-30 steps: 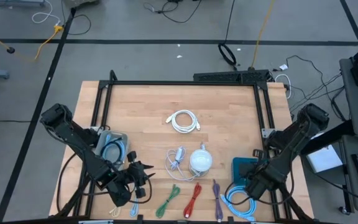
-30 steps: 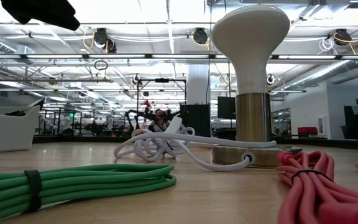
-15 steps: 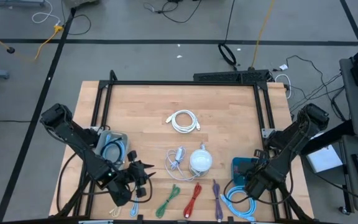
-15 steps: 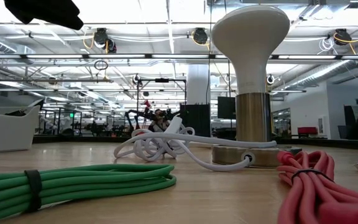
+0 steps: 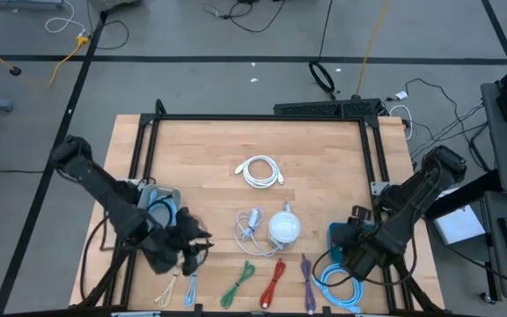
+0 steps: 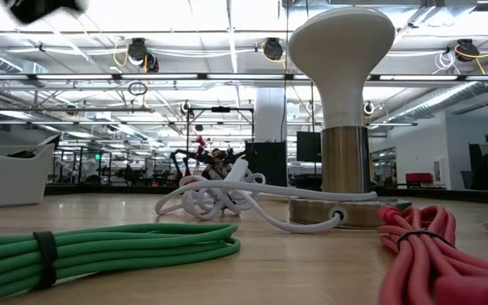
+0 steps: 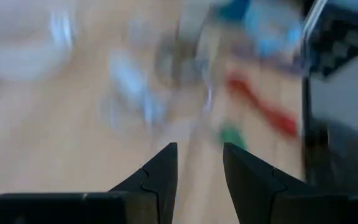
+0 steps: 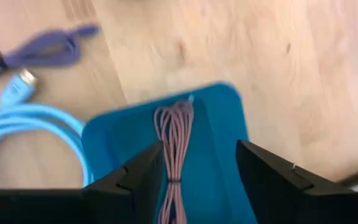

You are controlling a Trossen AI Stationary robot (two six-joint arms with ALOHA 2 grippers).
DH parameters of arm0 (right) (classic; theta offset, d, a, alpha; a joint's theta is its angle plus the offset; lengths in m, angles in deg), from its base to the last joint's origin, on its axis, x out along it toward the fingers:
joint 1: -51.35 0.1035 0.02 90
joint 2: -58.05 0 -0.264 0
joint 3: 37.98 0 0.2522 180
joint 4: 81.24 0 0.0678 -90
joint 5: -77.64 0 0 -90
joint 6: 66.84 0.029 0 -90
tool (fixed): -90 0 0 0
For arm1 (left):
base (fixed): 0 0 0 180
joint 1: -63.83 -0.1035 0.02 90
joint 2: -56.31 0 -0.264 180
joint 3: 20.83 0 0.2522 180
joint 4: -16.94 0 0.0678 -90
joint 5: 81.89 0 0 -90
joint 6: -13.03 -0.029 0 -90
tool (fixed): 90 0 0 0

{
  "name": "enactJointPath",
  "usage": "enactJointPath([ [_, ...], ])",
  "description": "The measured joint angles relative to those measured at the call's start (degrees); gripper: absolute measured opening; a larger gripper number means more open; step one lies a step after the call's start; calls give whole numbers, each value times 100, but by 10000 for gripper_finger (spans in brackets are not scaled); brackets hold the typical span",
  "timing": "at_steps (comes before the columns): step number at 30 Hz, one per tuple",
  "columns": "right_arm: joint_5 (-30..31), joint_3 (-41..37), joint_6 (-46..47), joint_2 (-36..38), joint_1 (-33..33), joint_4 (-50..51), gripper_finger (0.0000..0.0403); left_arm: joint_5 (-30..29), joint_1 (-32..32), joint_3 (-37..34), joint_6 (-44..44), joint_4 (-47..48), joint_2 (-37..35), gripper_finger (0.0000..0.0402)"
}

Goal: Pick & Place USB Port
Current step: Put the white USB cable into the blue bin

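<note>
High view puts both arms at the near edge of the tabletop [image 5: 315, 167]. The left claw [image 5: 192, 248] hangs beside the grey tray [image 5: 152, 198], its fingers narrowly parted and empty. The right claw [image 5: 359, 239] is about half open and empty over the teal tray [image 5: 334, 232], which holds a pink cable [image 8: 174, 137].

The likeliest USB port is the white USB adapter [image 5: 253, 217], lying mid-tabletop and touching or almost touching the white lamp [image 5: 283, 229]. Neither claw is near it.

The biggest risk is probably a reaching arm sweeping the tall lamp over, since it stands right against the target. A wrong pick is also likely, as the green cable [image 5: 238, 283], red cable [image 5: 275, 280], purple cable [image 5: 307, 271] and light blue cable [image 5: 337, 286] crowd the near edge. The adapter's own looped cord could also trail behind it and snag the lamp base.

The tabletop is pale wood inside a black frame, with a white coiled cable [image 5: 260, 172] lying apart. Around it the floor is grey, with tape lines and loose wires. The low view shows a bright, lamp-lit hall behind.
</note>
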Motion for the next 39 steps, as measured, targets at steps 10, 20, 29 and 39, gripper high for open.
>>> enactJointPath([
  [10,458,39,-288,81,0,-340,188,3340,348,-20,3654,2022,599,134],
  [20,639,39,-748,81,0,-560,187,3644,1274,-15,5319,588,1546,134],
  [29,652,39,-1031,81,-3,-883,187,4271,1260,16,5219,19,2479,134],
  [39,654,39,-1531,81,-3,-1604,187,4312,1148,0,4790,253,2540,32],
])
